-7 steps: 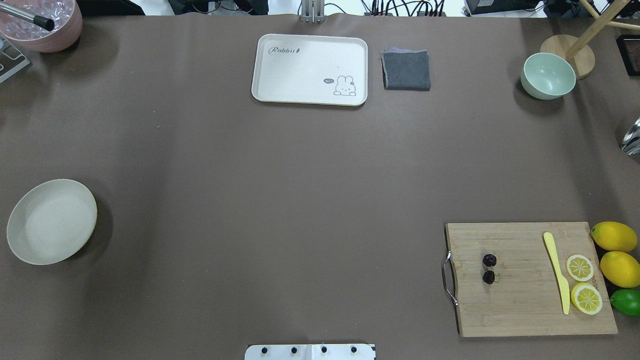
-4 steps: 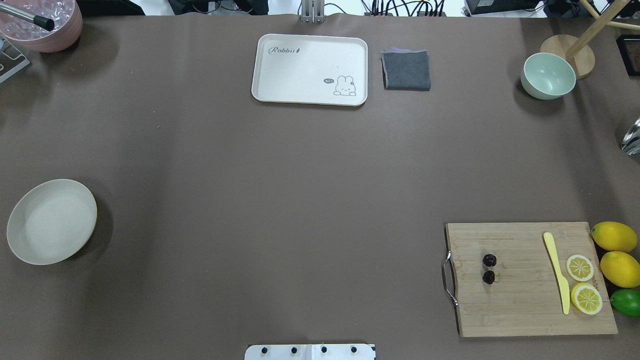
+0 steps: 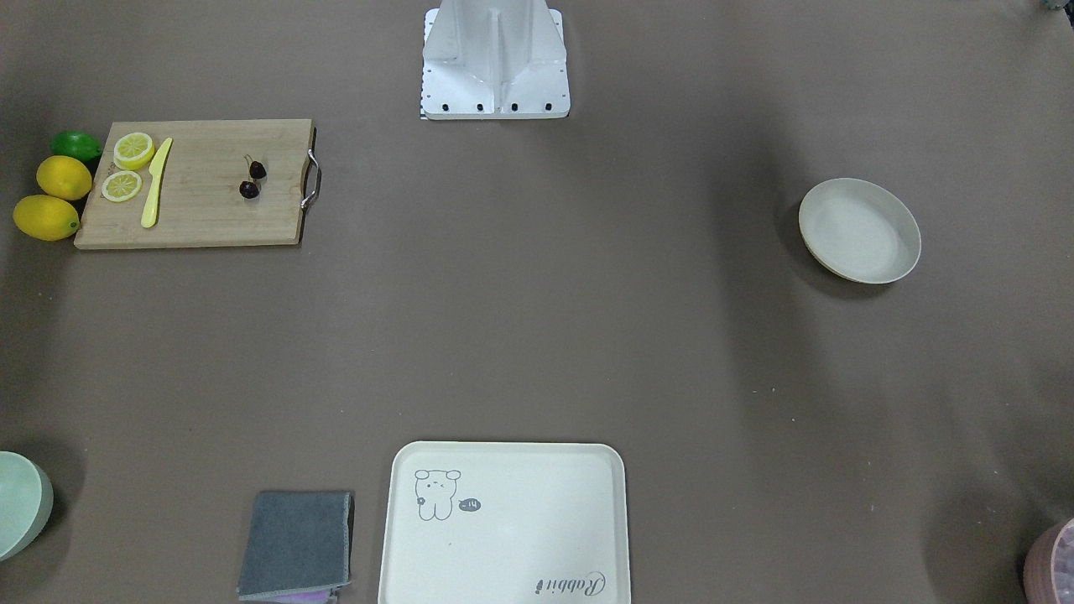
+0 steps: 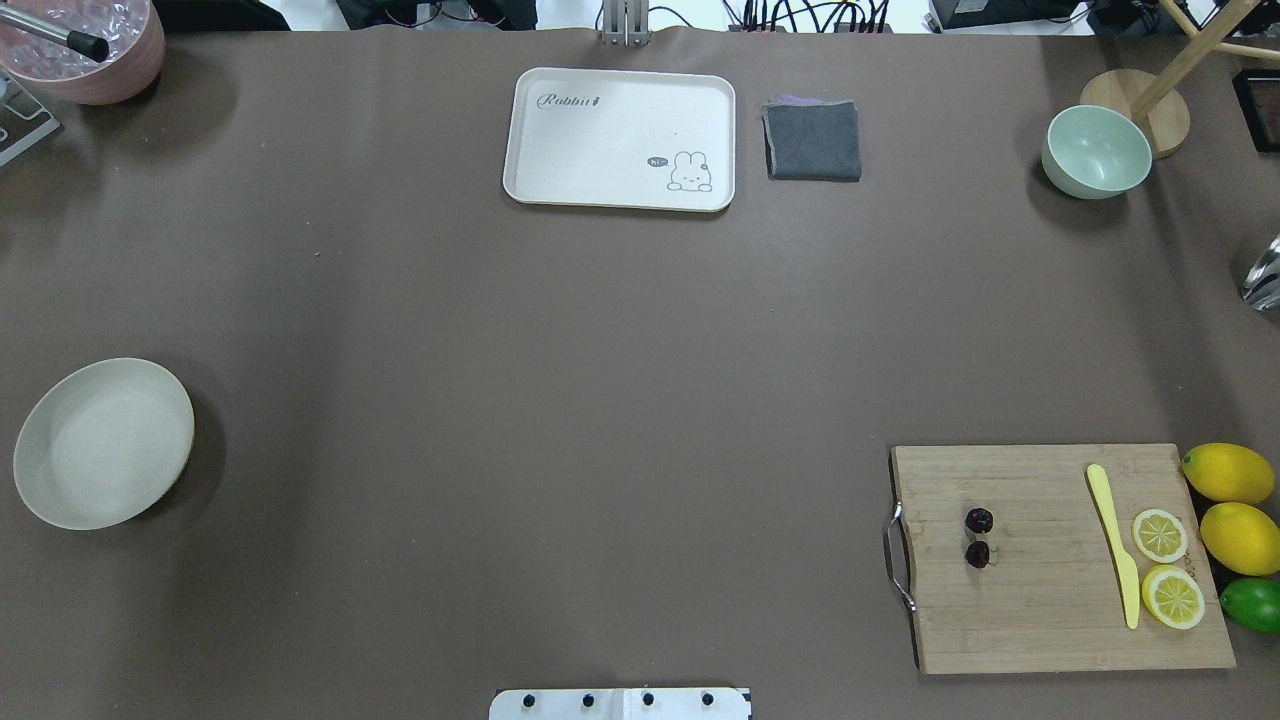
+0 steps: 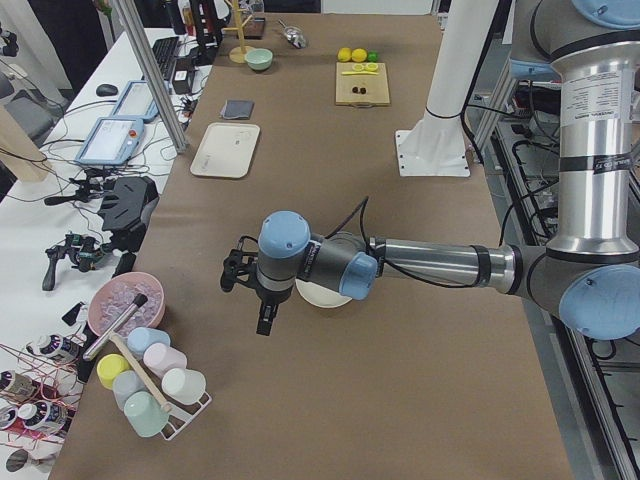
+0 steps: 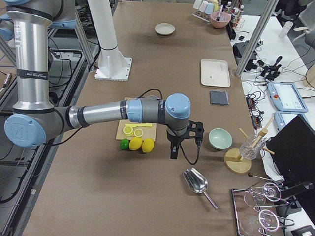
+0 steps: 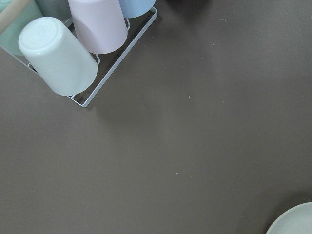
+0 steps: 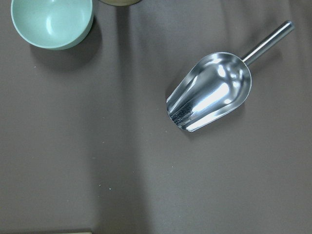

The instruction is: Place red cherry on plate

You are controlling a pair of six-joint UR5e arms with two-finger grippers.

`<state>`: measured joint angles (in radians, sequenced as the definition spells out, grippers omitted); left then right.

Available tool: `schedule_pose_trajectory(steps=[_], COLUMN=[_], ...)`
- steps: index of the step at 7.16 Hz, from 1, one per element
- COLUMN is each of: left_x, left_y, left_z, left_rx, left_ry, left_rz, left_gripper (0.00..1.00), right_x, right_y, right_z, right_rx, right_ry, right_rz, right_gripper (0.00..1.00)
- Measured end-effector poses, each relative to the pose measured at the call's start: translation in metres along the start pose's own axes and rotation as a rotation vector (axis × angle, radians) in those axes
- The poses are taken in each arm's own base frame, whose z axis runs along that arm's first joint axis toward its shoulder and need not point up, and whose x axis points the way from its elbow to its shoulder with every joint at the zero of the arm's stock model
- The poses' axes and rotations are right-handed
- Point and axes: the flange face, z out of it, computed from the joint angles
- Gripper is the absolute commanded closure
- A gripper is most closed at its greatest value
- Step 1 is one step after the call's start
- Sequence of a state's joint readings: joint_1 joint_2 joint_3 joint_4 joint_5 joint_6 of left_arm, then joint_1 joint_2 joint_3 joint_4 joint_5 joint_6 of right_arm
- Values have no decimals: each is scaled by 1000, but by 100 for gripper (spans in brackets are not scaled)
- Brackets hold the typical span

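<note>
1. Plainly, the red cherry [image 4: 979, 521] lies on the wooden cutting board [image 4: 1050, 610], near the end with the metal handle, on the robot's right side of the table. Nothing touches it. The two dark fruits sit close together, and from overhead their stems are too thin to trace.
2. Well apart from it on the same board lie a yellow knife [image 4: 1113, 545] and two lemon slices [image 4: 1160, 535]. Two whole lemons [image 4: 1228, 473] and a lime [image 4: 1255, 604] sit just beside the board's other end, the lime cut by the frame edge.
3. The plate [image 4: 100, 445] lies across the table, on the robot's left side, well apart from the board.
4. From the table's left end, the left wrist covers part of the plate. The left wrist camera catches only a sliver of its rim, plus upturned cups [image 7: 58, 56] in a wire rack.
5. From the right end, the right forearm covers much of the board, and the cherry is hidden there.
6. Both arms show only in the two side views.
7. The left forearm reaches level over the table. The left gripper [image 5: 266, 322] points straight down above the bare table, near the plate. I cannot tell whether its fingers are spread or closed.
8. The right forearm is also level. The right gripper [image 6: 173, 152] points down between the lemons and a pale green bowl [image 8: 51, 22], near a steel scoop [image 8: 209, 92]. Its finger state likewise cannot be told.
</note>
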<state>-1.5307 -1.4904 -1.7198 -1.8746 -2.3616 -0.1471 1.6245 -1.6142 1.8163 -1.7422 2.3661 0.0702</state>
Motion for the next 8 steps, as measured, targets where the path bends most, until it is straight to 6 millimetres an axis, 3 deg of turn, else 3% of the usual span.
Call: schedule_pose_trajectory(steps=[2, 4, 6, 7, 8], left_x=[21, 53, 62, 67, 75], left_y=[-2, 12, 50, 67, 78], left_z=[22, 81, 151, 172, 184], left_rx=[14, -16, -16, -20, -31], left_ry=[56, 122, 207, 245, 270], left_rz=[57, 52, 114, 113, 110], left_gripper=[2, 2, 2, 3, 14], right_x=[-3, -5, -5, -5, -5], right_y=[-1, -2, -3, -3, -3], right_z=[-3, -5, -5, -5, -5], right_rx=[9, 14, 14, 14, 15], right_ry=[1, 2, 7, 8, 7], right_rz=[15, 14, 16, 16, 16], right_gripper=[0, 0, 0, 0, 0])
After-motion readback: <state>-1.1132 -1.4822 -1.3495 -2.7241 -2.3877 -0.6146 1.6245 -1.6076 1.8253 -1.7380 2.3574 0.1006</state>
